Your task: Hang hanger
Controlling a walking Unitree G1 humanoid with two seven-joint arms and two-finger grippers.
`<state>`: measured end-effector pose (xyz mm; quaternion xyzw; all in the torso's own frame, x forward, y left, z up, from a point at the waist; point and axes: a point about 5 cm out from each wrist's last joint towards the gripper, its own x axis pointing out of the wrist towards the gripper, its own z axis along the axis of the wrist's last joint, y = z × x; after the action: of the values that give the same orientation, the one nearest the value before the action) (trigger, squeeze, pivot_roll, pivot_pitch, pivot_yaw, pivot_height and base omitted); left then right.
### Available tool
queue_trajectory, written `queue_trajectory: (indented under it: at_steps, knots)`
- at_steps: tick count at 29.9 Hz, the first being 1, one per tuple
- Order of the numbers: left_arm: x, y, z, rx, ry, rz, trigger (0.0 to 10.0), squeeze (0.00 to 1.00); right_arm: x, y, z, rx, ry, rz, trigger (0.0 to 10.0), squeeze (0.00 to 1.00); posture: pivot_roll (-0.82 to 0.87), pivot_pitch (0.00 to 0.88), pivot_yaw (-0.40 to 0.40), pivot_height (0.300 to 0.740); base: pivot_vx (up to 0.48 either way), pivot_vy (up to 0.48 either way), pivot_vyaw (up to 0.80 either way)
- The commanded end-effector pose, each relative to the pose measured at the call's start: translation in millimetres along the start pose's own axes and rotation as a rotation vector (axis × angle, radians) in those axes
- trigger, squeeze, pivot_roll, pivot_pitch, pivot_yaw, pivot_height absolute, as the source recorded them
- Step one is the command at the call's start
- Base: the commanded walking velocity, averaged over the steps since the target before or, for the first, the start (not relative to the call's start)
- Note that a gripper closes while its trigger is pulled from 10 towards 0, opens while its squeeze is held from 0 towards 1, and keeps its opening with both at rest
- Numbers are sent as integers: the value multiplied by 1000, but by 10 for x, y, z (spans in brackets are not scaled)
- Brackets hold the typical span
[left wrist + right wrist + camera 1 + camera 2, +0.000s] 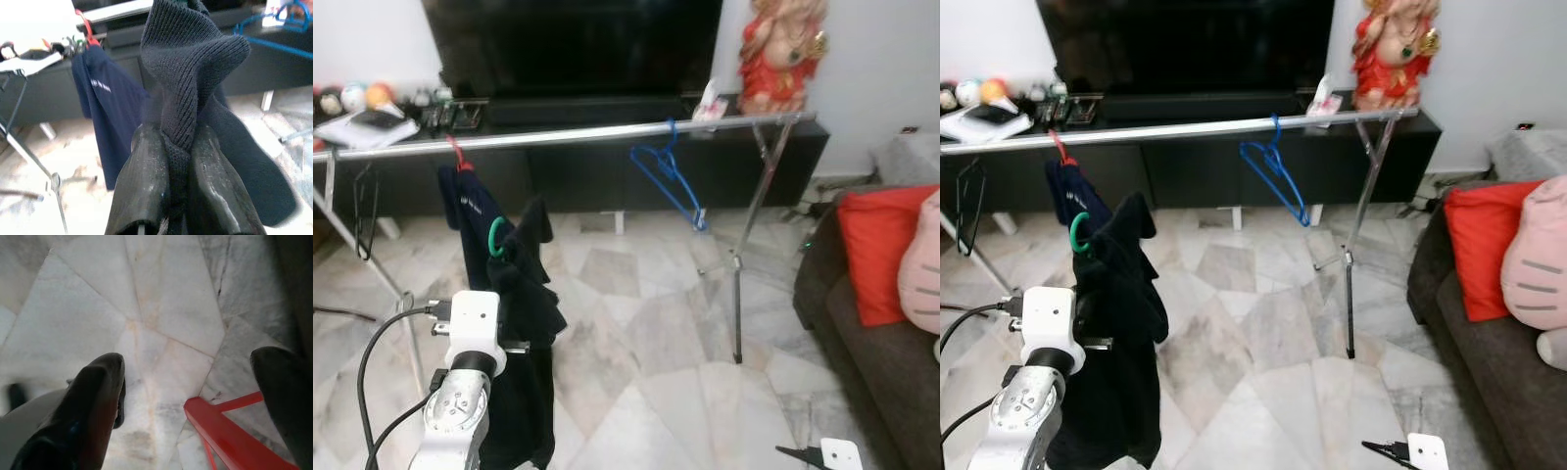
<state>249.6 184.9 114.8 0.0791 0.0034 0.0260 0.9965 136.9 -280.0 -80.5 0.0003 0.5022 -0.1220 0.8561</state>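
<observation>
1. Left eye view: one silver rail (578,134) of a drying rack crosses the room in front of a black TV counter (607,157).
2. Three hangers are on the rail: an empty black one at the left, a red one carrying a navy shirt (470,220), and an empty blue hanger (668,176) further right.
3. A fourth, green hanger (495,238) sits below the rail, inside a dark garment (530,294).
4. The left hand (171,196) has its two fingers clamped on that dark garment, so the green hanger lies just above the hand.
5. The right hand (195,396) hangs low over the marble floor (161,308), fingers apart, beside a red bar (230,435).
</observation>
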Motion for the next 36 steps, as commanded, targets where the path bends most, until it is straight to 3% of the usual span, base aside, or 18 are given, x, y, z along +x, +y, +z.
queue_trajectory:
  at_steps: [1,36]
  knots:
    - [-6,94,61,8,-24,26,10000,0,16,72,39,16,-9,16,10000,0,-14,0,0,740,0,424,0]
    - [-2,71,82,8,-26,-3,10000,0,19,107,38,-3,-6,34,10000,0,1,0,5,740,0,407,0]
